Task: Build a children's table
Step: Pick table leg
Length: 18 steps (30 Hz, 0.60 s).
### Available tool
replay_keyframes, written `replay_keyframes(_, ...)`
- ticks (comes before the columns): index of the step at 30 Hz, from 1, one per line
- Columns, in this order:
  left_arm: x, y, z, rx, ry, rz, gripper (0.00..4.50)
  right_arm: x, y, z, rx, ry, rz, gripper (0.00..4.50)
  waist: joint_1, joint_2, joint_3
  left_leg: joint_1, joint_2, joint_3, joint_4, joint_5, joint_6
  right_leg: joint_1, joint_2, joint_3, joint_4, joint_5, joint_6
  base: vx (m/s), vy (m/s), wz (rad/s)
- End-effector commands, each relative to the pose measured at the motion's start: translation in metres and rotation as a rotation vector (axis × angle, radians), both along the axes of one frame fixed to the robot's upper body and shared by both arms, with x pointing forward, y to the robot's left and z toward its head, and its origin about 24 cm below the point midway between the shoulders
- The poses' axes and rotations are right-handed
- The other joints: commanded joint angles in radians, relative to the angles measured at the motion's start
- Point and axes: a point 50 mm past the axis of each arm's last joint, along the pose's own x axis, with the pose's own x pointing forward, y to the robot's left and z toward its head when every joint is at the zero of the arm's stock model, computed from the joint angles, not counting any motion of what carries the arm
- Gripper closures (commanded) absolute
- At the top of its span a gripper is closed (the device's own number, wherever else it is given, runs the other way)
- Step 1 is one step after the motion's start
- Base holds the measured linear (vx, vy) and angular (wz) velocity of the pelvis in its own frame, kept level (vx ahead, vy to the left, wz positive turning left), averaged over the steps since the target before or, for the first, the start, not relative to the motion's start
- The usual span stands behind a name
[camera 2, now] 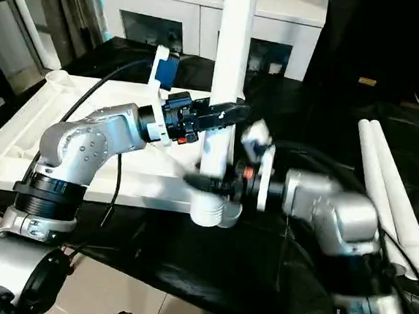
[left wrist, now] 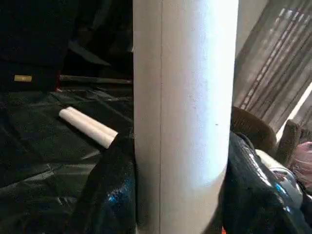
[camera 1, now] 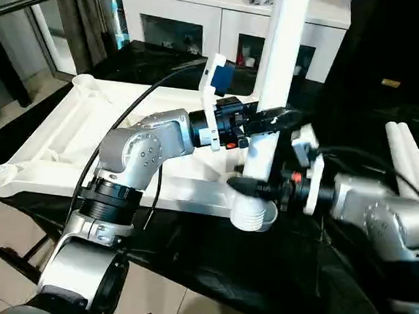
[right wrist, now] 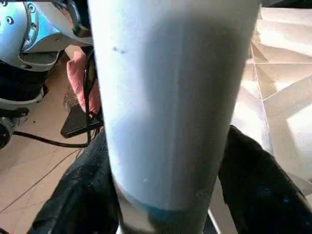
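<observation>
Black plastic sheet [camera 1: 205, 289] over the work surface, white cabinet [camera 1: 207, 13] with glass doors at the back, tiled floor down at the near left.

Head view: the tabletop [camera 1: 71, 141] lies underside up on the sheet, ribs showing, with a round socket at each corner. One leg [camera 1: 280, 68] is held upright by the near right socket [camera 1: 254, 214], not in it. The left gripper [camera 1: 268, 120] is clamped around the leg partway up, fingers on either side. The right gripper [camera 1: 255, 185] sits lower, just above the leg's lower end, fingers on both sides of the leg too; can't say for sure it's squeezing tight. Two spare legs [camera 1: 407, 163] lie side by side on the sheet, well off to the right.

Left wrist view: the leg [left wrist: 185, 112] runs straight up between the two black fingers [left wrist: 109, 195], which press against both its sides. A spare leg [left wrist: 87, 127] lies on the sheet behind.

Right wrist view: the leg [right wrist: 170, 97] again, between this gripper's fingers [right wrist: 258, 190], tabletop ribs [right wrist: 282, 73] to one side, the left arm [right wrist: 29, 34] and floor to the other.
</observation>
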Motion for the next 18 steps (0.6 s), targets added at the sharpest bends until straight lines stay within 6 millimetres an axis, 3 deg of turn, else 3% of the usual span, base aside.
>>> replay_keyframes(1, 0.0, -0.001, 0.001, 0.02, -0.016, -0.021, 2.68, 0.0, -0.008, 0.007, -0.001, -0.018, -0.006, 1.61, 0.001, -0.012, -0.082, 0.024, 0.048, -0.019, -0.058, -0.085, 0.067, 0.061, -0.065, 0.042, -0.062, -0.059, -0.256, 0.0, 0.0, 0.0)
replay_keyframes(5, 0.001, -0.002, 0.002, 0.009, -0.017, -0.02, 2.68, -0.002, -0.009, 0.004, -0.032, -0.01, 0.013, 1.61, -0.001, -0.017, -0.081, 0.023, 0.049, -0.018, -0.059, -0.098, 0.064, 0.062, -0.066, 0.042, -0.064, -0.074, -0.257, 0.0, 0.0, 0.0)
replay_keyframes(10, 0.001, -0.002, 0.002, -0.002, -0.015, -0.01, 2.68, -0.007, -0.008, -0.001, -0.033, 0.014, 0.039, 1.61, 0.0, -0.01, -0.081, 0.024, 0.049, -0.019, -0.058, -0.099, 0.061, 0.061, -0.066, 0.043, -0.066, -0.092, -0.252, 0.0, 0.0, 0.0)
replay_keyframes(16, 0.001, -0.004, 0.001, -0.007, -0.017, -0.01, 2.68, -0.011, -0.007, -0.005, -0.035, 0.033, 0.06, 1.61, -0.001, -0.011, -0.082, 0.023, 0.049, -0.019, -0.058, -0.102, 0.062, 0.061, -0.065, 0.042, -0.065, -0.08, -0.257, 0.0, 0.0, 0.0)
replay_keyframes(17, 0.0, -0.005, 0.001, -0.008, -0.018, -0.011, 2.68, -0.011, -0.007, -0.006, -0.036, 0.034, 0.059, 1.61, 0.0, -0.019, -0.081, 0.023, 0.049, -0.018, -0.058, -0.1, 0.064, 0.062, -0.067, 0.042, -0.064, -0.084, -0.258, 0.0, 0.0, 0.0)
replay_keyframes(18, -0.001, -0.005, 0.001, -0.011, -0.02, -0.015, 2.68, -0.011, -0.007, -0.007, -0.037, 0.037, 0.058, 1.61, 0.0, -0.016, -0.081, 0.023, 0.05, -0.019, -0.058, -0.098, 0.065, 0.061, -0.067, 0.042, -0.065, -0.086, -0.258, 0.0, 0.0, 0.0)
